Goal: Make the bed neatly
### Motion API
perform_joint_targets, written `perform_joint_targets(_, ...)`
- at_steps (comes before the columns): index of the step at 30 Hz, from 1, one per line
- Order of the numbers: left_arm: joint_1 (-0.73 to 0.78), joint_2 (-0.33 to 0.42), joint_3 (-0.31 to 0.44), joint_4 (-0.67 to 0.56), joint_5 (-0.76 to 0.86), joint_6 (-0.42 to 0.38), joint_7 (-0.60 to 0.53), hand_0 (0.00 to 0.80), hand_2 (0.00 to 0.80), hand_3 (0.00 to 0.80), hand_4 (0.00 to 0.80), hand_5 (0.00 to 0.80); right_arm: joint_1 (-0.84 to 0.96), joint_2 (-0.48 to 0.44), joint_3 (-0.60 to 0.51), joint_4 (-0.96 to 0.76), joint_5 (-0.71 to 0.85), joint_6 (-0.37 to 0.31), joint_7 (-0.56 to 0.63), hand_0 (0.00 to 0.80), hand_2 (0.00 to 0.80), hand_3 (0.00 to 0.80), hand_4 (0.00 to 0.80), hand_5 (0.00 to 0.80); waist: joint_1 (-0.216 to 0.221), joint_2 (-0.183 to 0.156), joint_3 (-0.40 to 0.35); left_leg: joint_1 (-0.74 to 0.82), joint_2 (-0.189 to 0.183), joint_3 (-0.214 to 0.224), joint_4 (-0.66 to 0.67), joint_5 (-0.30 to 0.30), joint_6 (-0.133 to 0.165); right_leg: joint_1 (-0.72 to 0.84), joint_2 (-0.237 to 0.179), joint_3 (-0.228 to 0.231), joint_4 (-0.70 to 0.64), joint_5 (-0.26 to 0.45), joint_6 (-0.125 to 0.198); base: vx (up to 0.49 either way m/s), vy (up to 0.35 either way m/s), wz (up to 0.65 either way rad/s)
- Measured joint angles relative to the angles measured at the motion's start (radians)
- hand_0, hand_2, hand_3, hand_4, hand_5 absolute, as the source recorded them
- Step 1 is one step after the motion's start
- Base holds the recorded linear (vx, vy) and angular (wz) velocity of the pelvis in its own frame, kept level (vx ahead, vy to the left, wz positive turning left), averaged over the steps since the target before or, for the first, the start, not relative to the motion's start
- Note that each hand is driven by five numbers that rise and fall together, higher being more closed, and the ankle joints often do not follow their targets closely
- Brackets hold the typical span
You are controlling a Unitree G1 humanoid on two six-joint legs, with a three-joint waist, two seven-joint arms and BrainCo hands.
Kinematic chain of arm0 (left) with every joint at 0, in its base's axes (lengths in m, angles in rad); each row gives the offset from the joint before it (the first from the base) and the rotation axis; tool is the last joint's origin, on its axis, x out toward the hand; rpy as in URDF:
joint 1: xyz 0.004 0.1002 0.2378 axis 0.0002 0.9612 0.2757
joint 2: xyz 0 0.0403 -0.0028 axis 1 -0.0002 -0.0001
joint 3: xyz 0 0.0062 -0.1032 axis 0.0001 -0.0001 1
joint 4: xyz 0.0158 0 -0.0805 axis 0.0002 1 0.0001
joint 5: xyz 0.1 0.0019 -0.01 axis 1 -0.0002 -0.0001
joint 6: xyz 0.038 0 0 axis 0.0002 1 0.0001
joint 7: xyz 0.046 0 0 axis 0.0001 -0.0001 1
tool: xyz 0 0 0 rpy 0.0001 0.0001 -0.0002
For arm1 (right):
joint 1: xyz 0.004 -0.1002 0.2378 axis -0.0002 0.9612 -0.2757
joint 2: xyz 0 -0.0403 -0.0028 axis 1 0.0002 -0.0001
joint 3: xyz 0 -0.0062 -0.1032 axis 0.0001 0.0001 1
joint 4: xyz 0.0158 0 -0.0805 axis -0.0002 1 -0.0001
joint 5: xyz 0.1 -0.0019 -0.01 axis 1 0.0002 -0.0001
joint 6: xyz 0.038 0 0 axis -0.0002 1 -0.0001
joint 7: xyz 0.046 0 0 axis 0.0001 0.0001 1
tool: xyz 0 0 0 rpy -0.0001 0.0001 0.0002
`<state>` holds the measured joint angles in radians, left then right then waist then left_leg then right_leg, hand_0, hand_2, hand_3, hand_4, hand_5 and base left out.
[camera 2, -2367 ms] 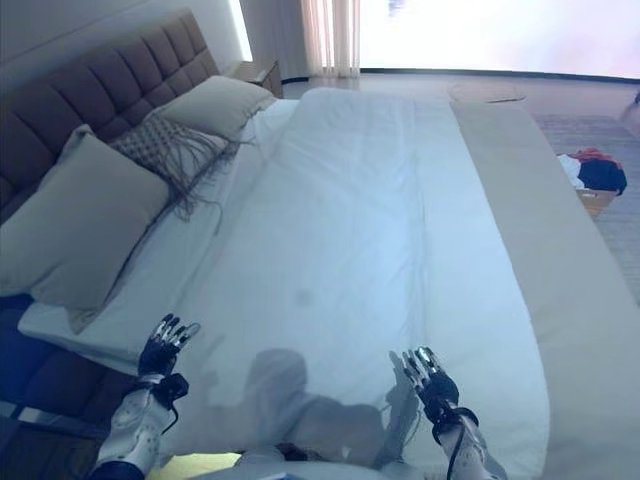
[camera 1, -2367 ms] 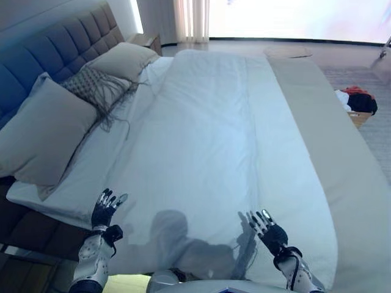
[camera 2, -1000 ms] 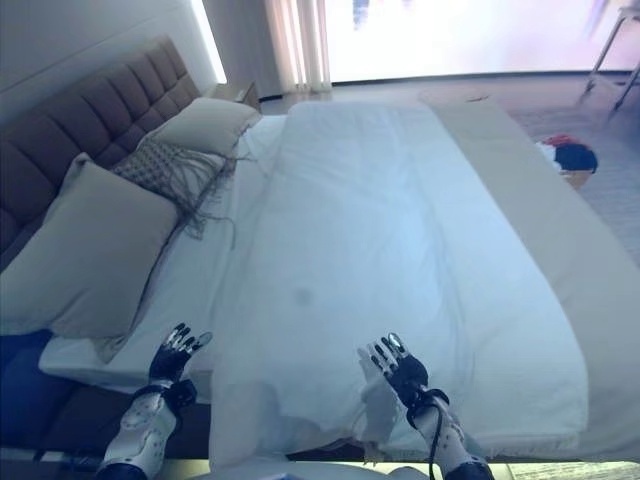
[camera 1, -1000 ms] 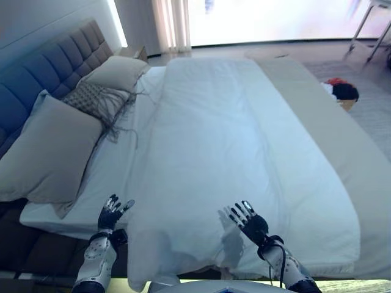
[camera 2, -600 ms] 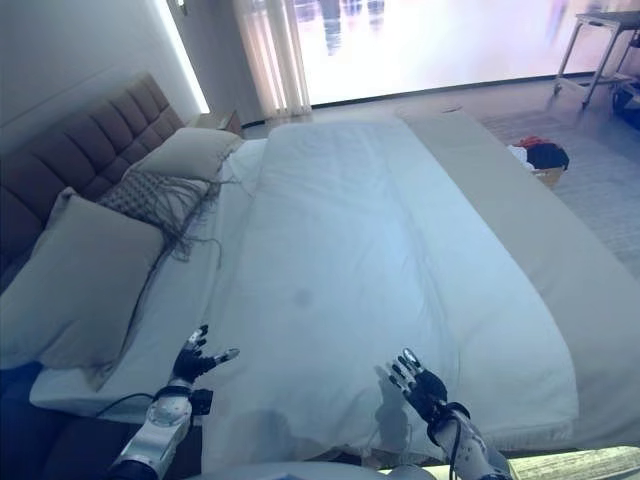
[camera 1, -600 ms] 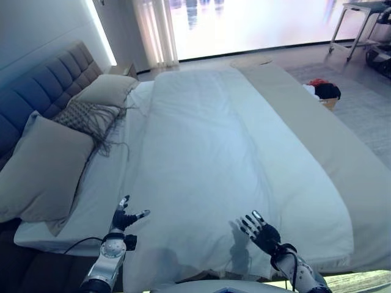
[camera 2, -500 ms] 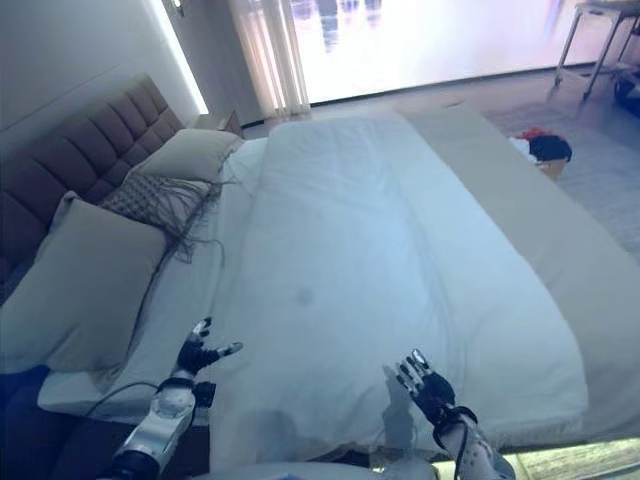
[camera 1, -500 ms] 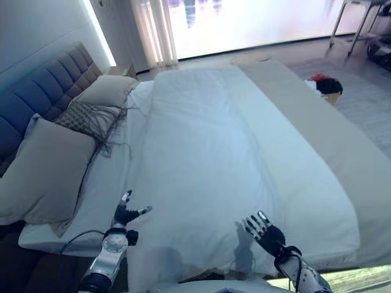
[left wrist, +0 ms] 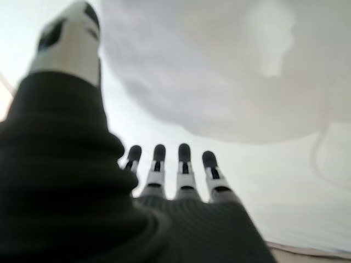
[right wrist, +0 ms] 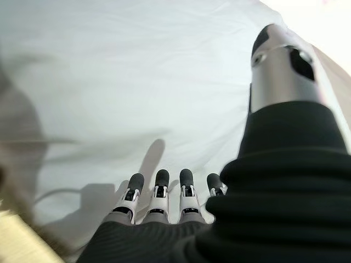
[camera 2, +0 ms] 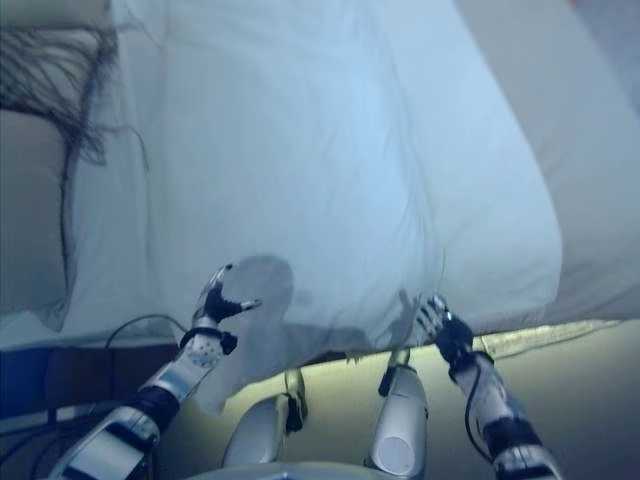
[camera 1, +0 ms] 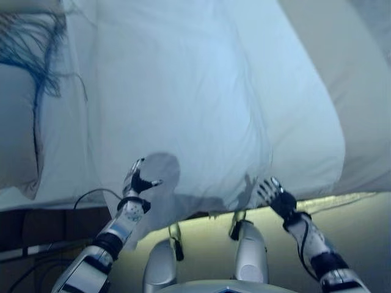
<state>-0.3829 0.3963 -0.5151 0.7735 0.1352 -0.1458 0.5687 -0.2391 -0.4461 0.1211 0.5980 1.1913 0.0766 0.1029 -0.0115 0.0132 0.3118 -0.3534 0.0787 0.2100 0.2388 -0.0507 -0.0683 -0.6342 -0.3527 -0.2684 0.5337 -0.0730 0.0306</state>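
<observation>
**Both hands free at the near edge of the duvet**

Nearest to me, my left hand (camera 1: pixel 138 181) hangs at the draped edge of the white duvet (camera 1: pixel 183 91), fingers straight and thumb spread — it holds nothing. From my left wrist the fingers (left wrist: pixel 184 164) stand in a row with the white cloth billowing just past them; I cannot tell whether the tips touch it. My right hand (camera 1: pixel 276 196) sits at the other end of this same hanging edge, near the duvet's lower corner, fingers likewise extended and empty. From the right wrist its fingertips (right wrist: pixel 159 186) point at smooth white fabric that carries their shadow, so I judge the cloth is close.

I read the spacing as deliberate: one hand toward each end of the near hem, palms toward the cloth, placed to smooth or tug the edge evenly rather than from one point.

Farther out, the duvet lies over the middle of the bed, fairly flat, with a soft ridge running down toward my right hand. Beside it, on my right, a beige cover (camera 1: pixel 342 73) shows bare across the bed's foot end — the duvet does not reach that side. On my left, a grey pillow (camera 2: pixel 30 210) rests at the head end, with dark fringe threads (camera 2: pixel 70 60) trailing over the white sheet beside it.
</observation>
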Motion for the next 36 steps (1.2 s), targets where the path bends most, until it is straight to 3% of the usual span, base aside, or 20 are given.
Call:
perform_joint_targets(7,-0.032,-0.078,-0.097,0.057,0.148,0.060,0.086,0.000,0.000,0.000,0.000,0.000,-0.103,-0.012,0.014,-0.014,-0.001,0.011,-0.037,0.000,0.000,0.000,0.000,0.000,-0.004,0.043,0.036,-0.044,-0.024,0.031,-0.018,0.003,-0.001,-0.096,-0.016,0.042,0.032,-0.011,-0.002,-0.047,0.136,-0.05)
perform_joint_targets(14,-0.096,-0.095,-0.180,0.143,0.304,0.325,0.183,0.000,0.000,0.000,0.000,0.000,-0.110,-0.016,0.039,-0.110,-0.002,0.007,-0.049,0.000,0.000,0.000,0.000,0.000,-0.033,0.047,0.065,-0.076,-0.019,0.036,-0.040,0.010,-0.014,-0.140,-0.004,0.046,0.021,-0.007,-0.003,-0.030,0.056,-0.07)
perform_joint_targets(21,-0.118,-0.101,-0.180,0.144,0.383,0.494,0.181,0.000,0.000,0.000,0.000,0.000,-0.113,-0.034,0.062,-0.210,-0.023,0.003,-0.048,0.000,0.000,0.000,0.000,0.000,-0.053,0.048,0.095,-0.110,-0.006,0.035,-0.051,0.010,-0.014,-0.177,0.016,0.046,0.007,-0.003,-0.008,-0.045,-0.027,-0.07)
perform_joint_targets(22,-0.127,-0.101,-0.179,0.146,0.386,0.521,0.178,0.295,0.295,0.295,0.295,0.295,-0.113,-0.034,0.069,-0.211,-0.023,-0.002,-0.048,0.000,0.000,0.000,0.000,0.000,-0.053,0.043,0.097,-0.115,0.001,0.035,-0.051,0.010,-0.014,-0.181,0.025,0.043,0.001,0.001,-0.012,-0.028,-0.068,-0.15)
perform_joint_targets(23,-0.139,-0.100,-0.178,0.155,0.389,0.545,0.166,0.800,0.800,0.800,0.800,0.800,-0.115,-0.034,0.080,-0.212,-0.023,-0.006,-0.047,0.000,0.000,0.000,0.000,0.000,-0.052,0.037,0.101,-0.116,0.009,0.035,-0.051,0.010,-0.014,-0.182,0.035,0.043,-0.003,0.003,-0.015,-0.030,-0.034,-0.16)
perform_joint_targets(28,-0.214,-0.081,-0.168,0.198,0.390,0.588,0.146,0.800,0.800,0.800,0.800,0.800,-0.133,-0.049,0.087,-0.238,-0.019,-0.013,-0.046,0.000,0.000,0.000,0.000,0.000,-0.062,0.019,0.111,-0.121,0.032,0.035,-0.050,0.010,-0.014,-0.189,0.062,0.043,-0.006,0.003,-0.017,-0.013,0.000,-0.12)
perform_joint_targets(36,-0.241,-0.052,-0.152,0.238,0.347,0.525,0.147,0.800,0.800,0.800,0.800,0.800,-0.166,-0.056,0.086,-0.245,-0.009,-0.003,-0.045,0.000,0.000,0.000,0.000,0.000,-0.086,0.015,0.112,-0.107,0.037,0.036,-0.047,0.010,-0.014,-0.174,0.067,0.043,-0.006,0.008,-0.024,0.022,0.019,0.00)
